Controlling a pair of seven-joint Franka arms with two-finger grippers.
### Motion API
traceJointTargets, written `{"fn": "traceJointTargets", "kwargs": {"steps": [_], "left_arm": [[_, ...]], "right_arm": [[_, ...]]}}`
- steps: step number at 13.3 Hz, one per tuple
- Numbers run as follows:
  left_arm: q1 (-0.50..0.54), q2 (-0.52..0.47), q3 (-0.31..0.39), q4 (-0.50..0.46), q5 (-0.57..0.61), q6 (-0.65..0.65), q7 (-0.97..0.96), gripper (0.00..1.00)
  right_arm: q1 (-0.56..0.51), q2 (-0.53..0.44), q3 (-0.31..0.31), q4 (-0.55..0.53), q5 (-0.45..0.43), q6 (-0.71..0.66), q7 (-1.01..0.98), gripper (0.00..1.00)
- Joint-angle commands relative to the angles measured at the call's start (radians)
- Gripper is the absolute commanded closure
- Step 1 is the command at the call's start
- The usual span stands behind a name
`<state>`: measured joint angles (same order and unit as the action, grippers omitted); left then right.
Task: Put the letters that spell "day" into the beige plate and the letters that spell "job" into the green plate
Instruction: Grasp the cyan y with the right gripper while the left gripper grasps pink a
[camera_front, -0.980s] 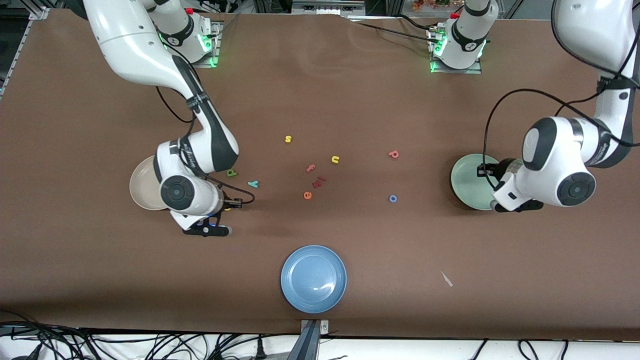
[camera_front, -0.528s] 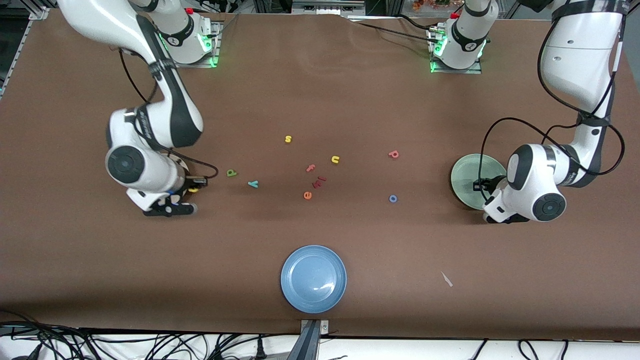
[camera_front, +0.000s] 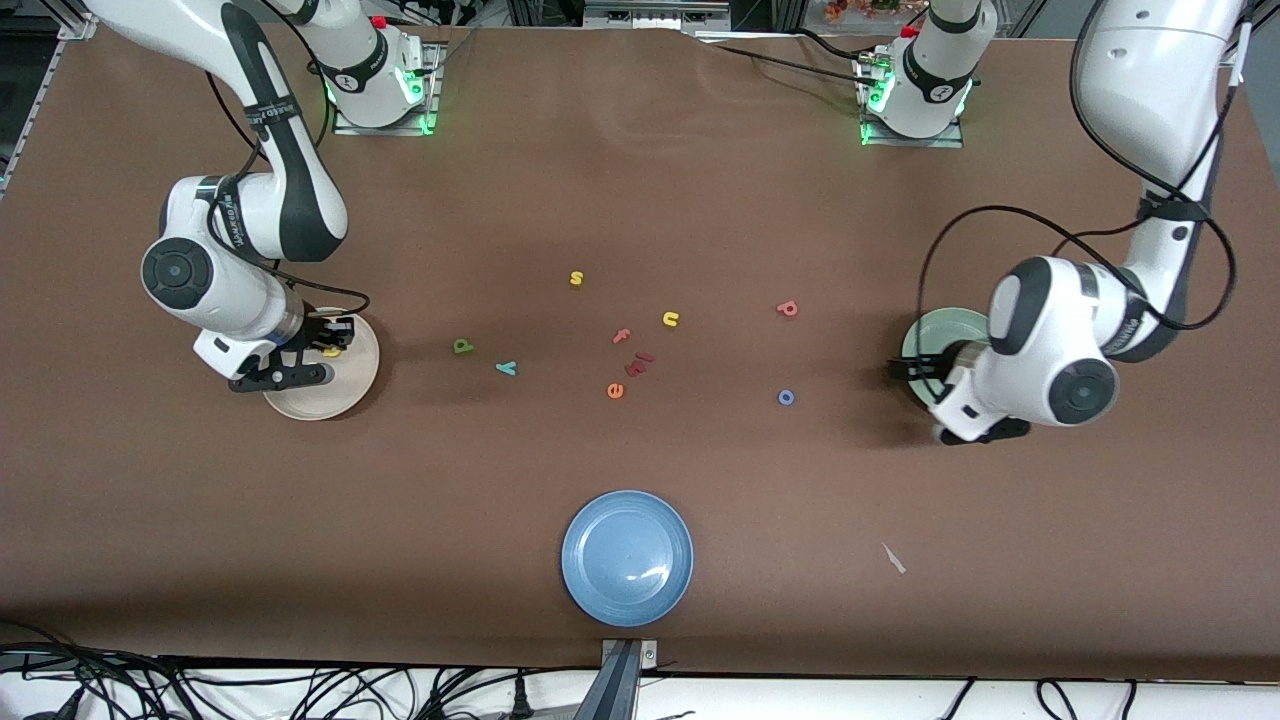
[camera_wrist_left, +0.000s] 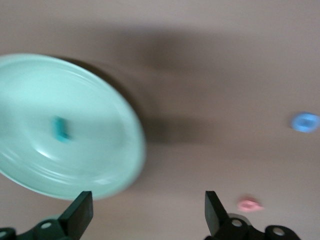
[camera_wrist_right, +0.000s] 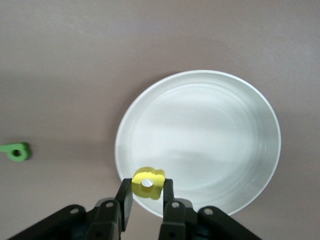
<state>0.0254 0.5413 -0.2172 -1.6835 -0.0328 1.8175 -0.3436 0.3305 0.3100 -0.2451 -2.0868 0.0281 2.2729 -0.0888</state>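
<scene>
My right gripper (camera_front: 325, 347) hangs over the beige plate (camera_front: 330, 397), shut on the yellow "d" (camera_front: 331, 351). In the right wrist view the yellow "d" (camera_wrist_right: 148, 182) sits between the fingers above the rim of the beige plate (camera_wrist_right: 210, 130). The dark green "a" (camera_front: 462, 346) and teal "y" (camera_front: 506, 368) lie on the table beside that plate. My left gripper (camera_front: 912, 368) is open and empty over the table at the edge of the green plate (camera_front: 940, 325). A teal "j" (camera_wrist_left: 61, 129) lies in the green plate (camera_wrist_left: 80, 90). The blue "o" (camera_front: 786, 397) and pinkish "p" (camera_front: 787, 309) lie on the table.
A blue plate (camera_front: 627, 557) sits near the front edge. In the middle lie a yellow "s" (camera_front: 576, 278), yellow "u" (camera_front: 670, 319), pink "f" (camera_front: 621, 336), dark red letters (camera_front: 639, 363) and an orange "e" (camera_front: 615, 390). A white scrap (camera_front: 893, 558) lies toward the left arm's end.
My right gripper has carried the yellow "d" from over the table to over the beige plate. My left gripper has opened and shifted off the green plate toward the table's middle.
</scene>
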Motion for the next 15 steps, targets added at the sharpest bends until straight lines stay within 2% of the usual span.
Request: {"fn": "traceJointTargets", "kwargs": {"steps": [1, 2, 3, 5, 8, 12, 14, 15], "left_arm": [[0.007, -0.027, -0.112, -0.073, -0.018, 0.038, -0.157, 0.08], [0.007, -0.043, -0.144, -0.132, -0.018, 0.104, -0.201, 0.10], [0.005, -0.059, -0.174, -0.209, -0.018, 0.205, -0.237, 0.10], [0.002, -0.067, -0.221, -0.342, -0.003, 0.392, -0.325, 0.10], [-0.058, -0.064, -0.226, -0.445, 0.019, 0.496, -0.382, 0.11], [-0.081, -0.032, -0.223, -0.450, 0.027, 0.513, -0.400, 0.37], [-0.079, -0.031, -0.220, -0.450, 0.027, 0.528, -0.399, 0.44], [-0.078, -0.031, -0.218, -0.447, 0.045, 0.528, -0.399, 0.44]], "right_arm": [[-0.004, 0.009, -0.008, -0.013, 0.016, 0.039, -0.045, 0.52], [-0.004, 0.018, -0.008, 0.007, 0.016, 0.036, -0.040, 0.07], [-0.004, 0.023, -0.006, 0.031, 0.018, 0.022, -0.036, 0.00], [0.008, 0.023, 0.001, 0.074, 0.050, -0.038, -0.008, 0.00], [0.096, 0.044, 0.003, 0.148, 0.107, -0.141, 0.124, 0.00], [0.209, 0.092, 0.010, 0.177, 0.102, -0.128, 0.111, 0.00], [0.231, 0.129, 0.041, 0.203, 0.104, -0.127, 0.019, 0.00], [0.231, 0.135, 0.052, 0.211, 0.102, -0.127, -0.027, 0.00]]}}
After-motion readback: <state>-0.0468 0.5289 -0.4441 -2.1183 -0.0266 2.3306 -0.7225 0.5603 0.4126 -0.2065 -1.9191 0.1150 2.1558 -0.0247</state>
